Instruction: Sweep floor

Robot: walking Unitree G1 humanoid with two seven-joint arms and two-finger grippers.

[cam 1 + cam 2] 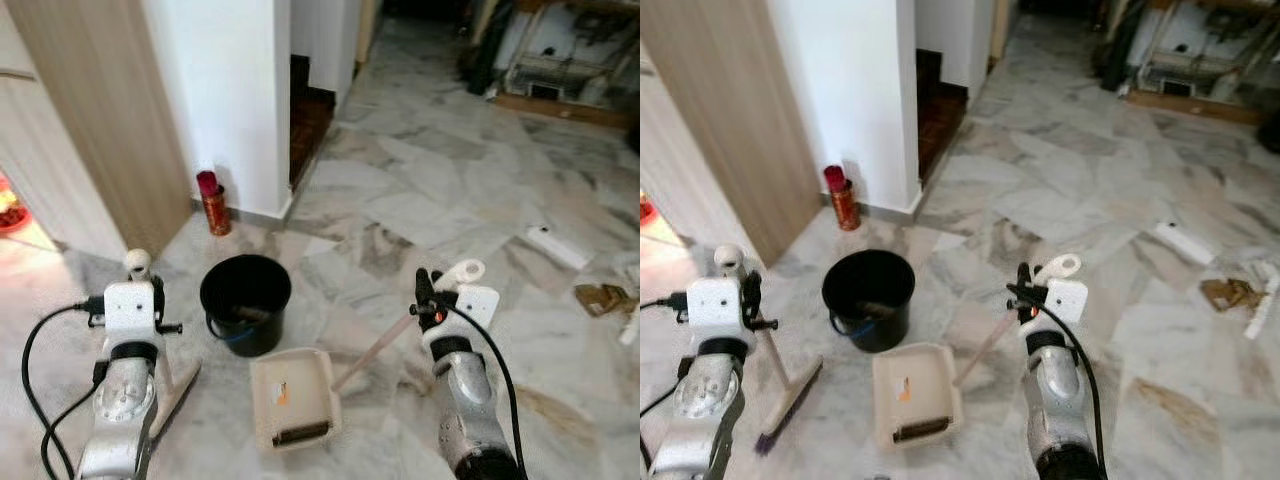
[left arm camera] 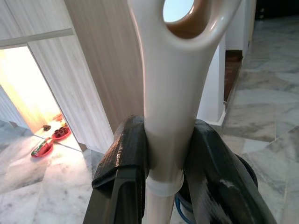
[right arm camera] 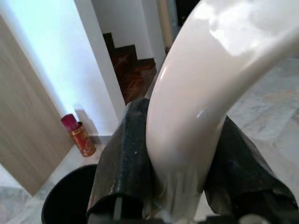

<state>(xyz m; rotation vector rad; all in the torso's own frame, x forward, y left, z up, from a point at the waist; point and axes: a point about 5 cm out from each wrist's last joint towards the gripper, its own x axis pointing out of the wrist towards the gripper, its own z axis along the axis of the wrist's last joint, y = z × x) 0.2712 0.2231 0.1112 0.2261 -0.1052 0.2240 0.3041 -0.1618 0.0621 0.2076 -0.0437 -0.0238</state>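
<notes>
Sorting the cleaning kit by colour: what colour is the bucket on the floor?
Black; the bucket shows best in the left eye view.

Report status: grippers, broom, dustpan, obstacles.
Left gripper shut on cream-handled broom. Right gripper shut on cream plastic dustpan. Black bucket just ahead.

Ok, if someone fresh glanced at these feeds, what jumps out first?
The black bucket on the marble floor, with the cream dustpan just in front of it. The right gripper is clamped on the dustpan's long handle, and the left gripper holds the broom upright. A red canister stands by the white wall.
</notes>
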